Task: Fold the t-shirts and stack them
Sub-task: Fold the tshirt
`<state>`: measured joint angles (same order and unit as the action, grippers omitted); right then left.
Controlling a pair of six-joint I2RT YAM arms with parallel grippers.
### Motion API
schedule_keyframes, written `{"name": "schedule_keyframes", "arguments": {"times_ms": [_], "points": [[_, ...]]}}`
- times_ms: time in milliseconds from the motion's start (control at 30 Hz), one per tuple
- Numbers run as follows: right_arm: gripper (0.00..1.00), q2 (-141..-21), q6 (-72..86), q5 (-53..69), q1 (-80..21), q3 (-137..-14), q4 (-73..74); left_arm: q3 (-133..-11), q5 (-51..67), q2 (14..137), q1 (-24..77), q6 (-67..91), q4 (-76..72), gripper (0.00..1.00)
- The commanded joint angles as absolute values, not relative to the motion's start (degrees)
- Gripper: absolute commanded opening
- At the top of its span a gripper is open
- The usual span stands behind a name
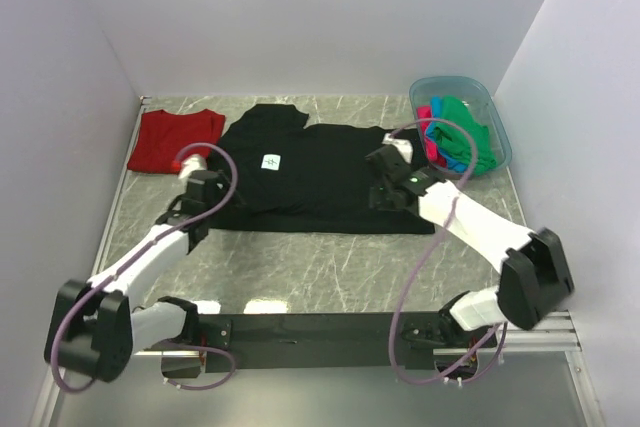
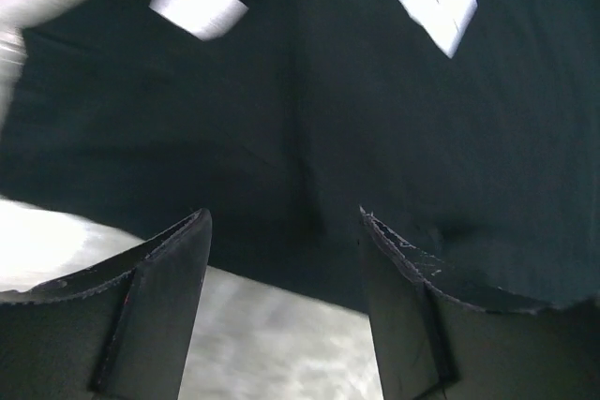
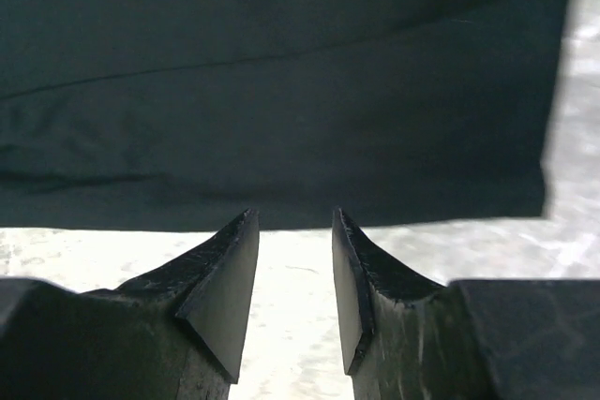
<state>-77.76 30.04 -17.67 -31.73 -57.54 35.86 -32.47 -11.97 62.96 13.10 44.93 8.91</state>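
Observation:
A large black t-shirt point(image 1: 320, 182) lies flat mid-table, its small white label point(image 1: 271, 161) facing up. A dark red t-shirt point(image 1: 175, 139) lies folded at the far left. Green, pink and blue t-shirts point(image 1: 462, 137) are bunched in the tub. My left gripper point(image 1: 212, 190) hovers at the black shirt's near left edge. It is open point(image 2: 286, 217), with the black cloth point(image 2: 309, 119) just past its tips and nothing between them. My right gripper point(image 1: 385, 197) is over the shirt's right part, also open point(image 3: 292, 219). The shirt's hem point(image 3: 281, 175) lies just beyond its empty fingertips.
A translucent blue tub point(image 1: 497, 127) stands at the far right corner. White walls close in the marbled table point(image 1: 320, 267) on three sides. The arms' black base rail point(image 1: 320, 332) runs along the near edge.

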Motion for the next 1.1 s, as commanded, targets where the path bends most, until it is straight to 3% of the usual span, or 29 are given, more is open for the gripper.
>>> {"name": "schedule_keyframes", "arguments": {"times_ms": [0,333,500,733,933,1067], "points": [[0.44,-82.43,32.25,-18.81,-34.88,-61.43,34.54,-35.94,-9.84,65.82,18.45,47.28,4.57,0.69],[0.44,-79.02,32.43,-17.31,-35.68,-59.68,33.13,-38.4,-8.44,77.07,22.24,47.73,0.79,0.69],[0.44,-74.89,32.17,-17.84,-35.68,-58.28,33.75,-39.9,-9.23,80.06,22.76,47.64,0.44,0.62],[0.44,-72.95,31.91,-18.28,-35.6,-57.13,33.66,-41.04,-10.2,80.77,23.12,46.94,0.44,0.36],[0.45,-73.04,31.9,-18.63,-35.51,-55.64,33.4,-46.22,-9.23,84.72,23.2,44.65,0.44,0.01],[0.45,-72.51,32.17,-19.07,-35.42,-54.67,33.4,-51.76,-9.14,89.2,23.47,42.9,0.79,0.01]]}}
